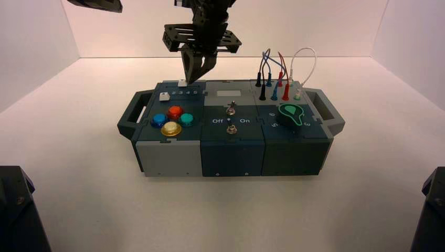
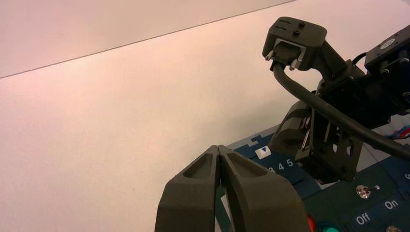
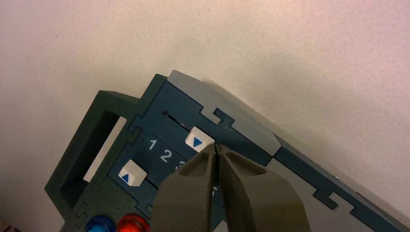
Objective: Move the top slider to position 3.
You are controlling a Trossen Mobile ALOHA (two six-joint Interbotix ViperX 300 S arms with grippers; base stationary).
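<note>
I have the white counter (image 1: pixel 78 173) under everything, and on it the box (image 1: pixel 231 152), dark teal with a handle at each end and a pale grey front block at its left; its left section carries four round buttons, blue (image 1: pixel 158 121), red (image 1: pixel 175 111), green (image 1: pixel 187 119) and yellow (image 1: pixel 171 128), the middle section two metal toggle switches (image 1: pixel 230 109) lettered Off and On, and the right section a black knob with a green pointer (image 1: pixel 290 114) with coloured wires (image 1: pixel 278 73) plugged in behind it.

My right arm reaches in from above over the box's far left corner; its claw (image 3: pixel 217 151) is closed, fingers pressed together with nothing between them, tips just beside the top slider (image 3: pixel 199 141), on the side towards the box's middle; I cannot tell whether they touch the cap.

That slider is a small white cap with a blue triangle, sitting in a plain dark groove along the far edge of the left section; in the right wrist view its cap lies roughly level with position 3 (image 3: pixel 181 164), which the fingers partly cover.

The bottom slider (image 3: pixel 132 173), a twin white cap, sits at the left end of the digit row, beside the 1.

My left claw (image 2: pixel 220 152) is also closed and empty, held high off the box's left side.
</note>
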